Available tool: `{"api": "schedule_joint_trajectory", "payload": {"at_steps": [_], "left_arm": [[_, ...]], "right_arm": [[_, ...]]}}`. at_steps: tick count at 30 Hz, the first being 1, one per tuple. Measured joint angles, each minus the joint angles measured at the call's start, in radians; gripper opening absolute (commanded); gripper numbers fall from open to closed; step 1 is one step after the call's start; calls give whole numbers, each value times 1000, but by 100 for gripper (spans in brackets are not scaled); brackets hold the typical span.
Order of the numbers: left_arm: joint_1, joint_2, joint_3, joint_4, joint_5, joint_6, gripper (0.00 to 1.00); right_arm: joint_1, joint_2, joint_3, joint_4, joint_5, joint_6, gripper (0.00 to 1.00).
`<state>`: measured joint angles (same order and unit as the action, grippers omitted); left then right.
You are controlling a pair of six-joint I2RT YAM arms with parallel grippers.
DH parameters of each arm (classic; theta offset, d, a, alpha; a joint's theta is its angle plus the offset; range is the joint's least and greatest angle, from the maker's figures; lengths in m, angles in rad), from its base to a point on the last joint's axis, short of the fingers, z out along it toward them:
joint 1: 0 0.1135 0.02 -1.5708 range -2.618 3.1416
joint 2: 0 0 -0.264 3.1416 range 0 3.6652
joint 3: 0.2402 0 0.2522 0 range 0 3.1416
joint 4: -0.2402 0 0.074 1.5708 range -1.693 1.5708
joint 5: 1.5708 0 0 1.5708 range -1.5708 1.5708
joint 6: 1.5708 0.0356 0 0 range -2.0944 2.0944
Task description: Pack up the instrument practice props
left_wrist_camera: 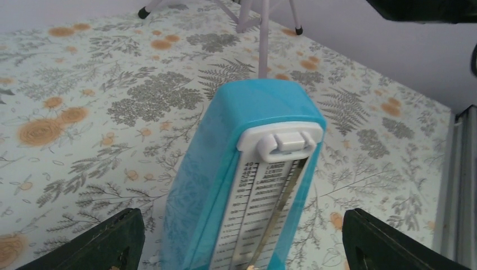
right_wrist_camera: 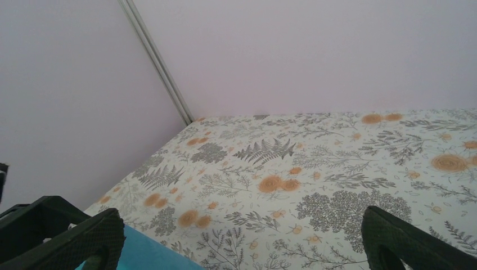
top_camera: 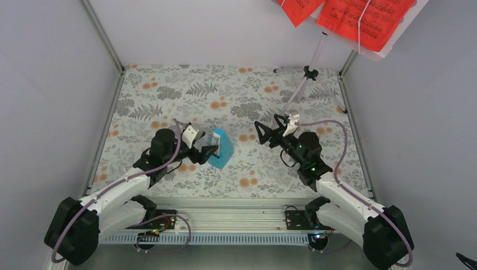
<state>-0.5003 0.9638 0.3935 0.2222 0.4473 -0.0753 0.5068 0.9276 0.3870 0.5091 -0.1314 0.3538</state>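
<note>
Where pale grey walls (top_camera: 225, 28) close round three sides, the table (top_camera: 163, 90) under its cloth of grey ferns and orange blooms takes up most of the overhead view. The music stand (top_camera: 308, 79) has its tripod feet planted in the far right corner, its lilac pole rising toward the camera and its desk cut off by the top edge of the frame. On that desk lie the red sheet-music pages (top_camera: 368, 19), two showing, printed with black notes and crossed by thin white lines. The left arm (top_camera: 121, 188) reaches from its base at the near edge toward the middle left of the cloth, and the right arm (top_camera: 337, 191) reaches forward and inward from its side. The metronome (top_camera: 222, 149), a light-blue wedge, stands on the cloth a little left of centre, well apart from the stand; the left wrist view looks down its white face with scale and pendulum rod. The left gripper (top_camera: 214, 144) is in front of it with jaws spread wide, its fingers (left_wrist_camera: 109, 242) not yet around it and a sliver of cloth showing between each and the blue body, so nothing is pinched. The right gripper (top_camera: 268, 129) hangs above bare cloth right of centre, jaws spread wide and holding nothing
</note>
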Motion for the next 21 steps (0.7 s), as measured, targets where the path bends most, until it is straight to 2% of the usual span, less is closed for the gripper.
{"api": "schedule_joint_trajectory", "payload": {"at_steps": [4,9,21], "left_arm": [[-6,37,3,25,-15,33,70],[-15,97,30,32,-31,76,69],[-22,122,37,40,-44,115,62]], "right_arm": [[-5,4,-7,11,-13,10,100],[-6,18,-8,15,-19,14,100],[-11,30,-8,22,-34,16,100]]}}
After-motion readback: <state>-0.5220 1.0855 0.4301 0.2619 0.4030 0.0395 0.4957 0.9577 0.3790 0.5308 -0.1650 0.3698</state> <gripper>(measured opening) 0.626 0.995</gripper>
